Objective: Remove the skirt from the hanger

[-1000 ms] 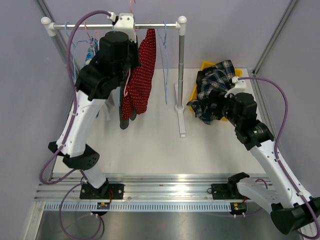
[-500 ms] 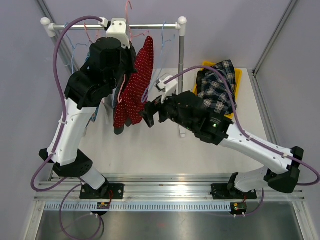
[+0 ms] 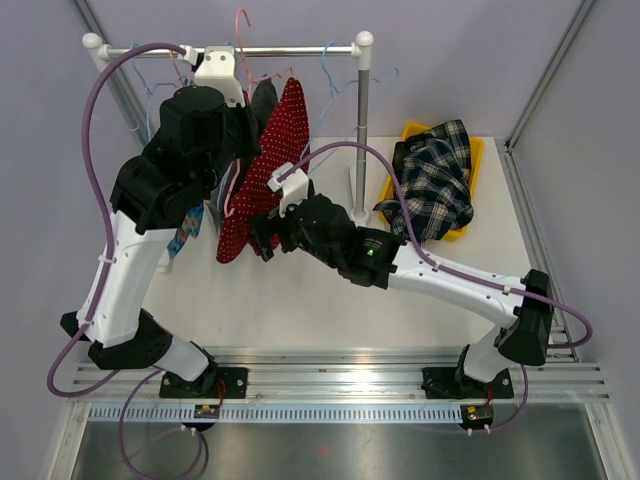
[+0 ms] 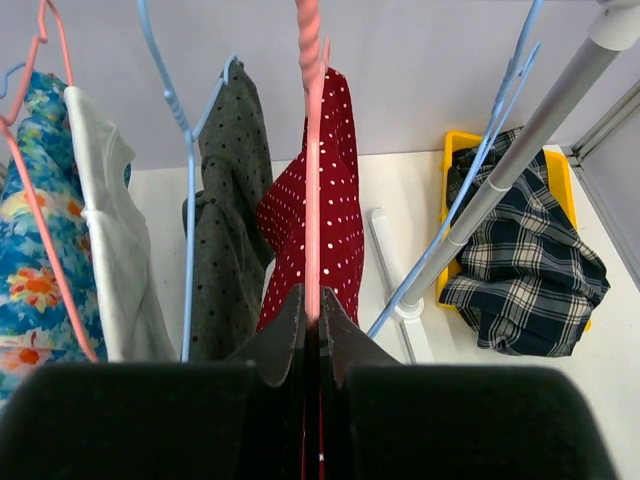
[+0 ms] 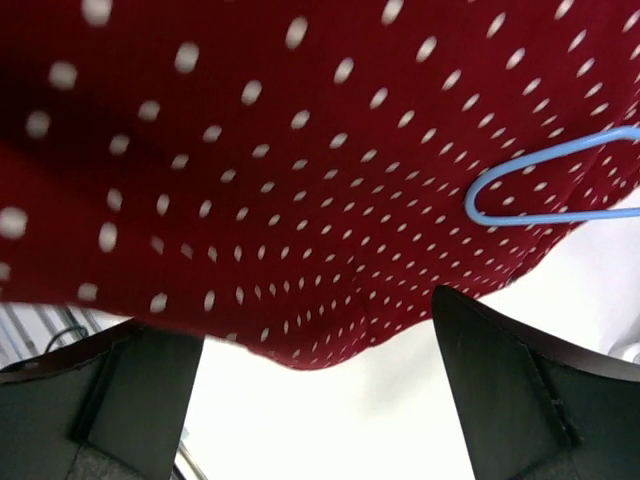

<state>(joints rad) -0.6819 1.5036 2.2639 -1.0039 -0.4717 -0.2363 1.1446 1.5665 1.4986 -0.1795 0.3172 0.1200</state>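
The skirt [image 3: 268, 165] is red with white dots and hangs from a pink hanger [image 4: 311, 150] near the rack's rail. My left gripper [image 4: 312, 312] is shut on the hanger's pink wire beside the upper part of the skirt [image 4: 335, 210]. My right gripper [image 3: 262, 238] stands open at the skirt's lower edge, reaching in from the right. In the right wrist view the skirt [image 5: 300, 170] fills the upper frame. Its hem dips between the two dark fingers [image 5: 520, 390] of the right gripper [image 5: 315, 318], and I cannot tell whether they touch the cloth.
The rail [image 3: 300, 50] and its upright post [image 3: 362, 120] stand at the back. A grey dotted garment [image 4: 225, 230], a white one [image 4: 110, 240] and a blue floral one [image 4: 30, 260] hang on the left. Blue hangers [image 5: 540, 200] dangle nearby. A yellow bin [image 3: 478, 150] holds a plaid garment [image 3: 435, 185].
The right arm swung from the yellow bin across to the left and now sits at the skirt's hem. The left arm shifted left with the hanger and skirt.
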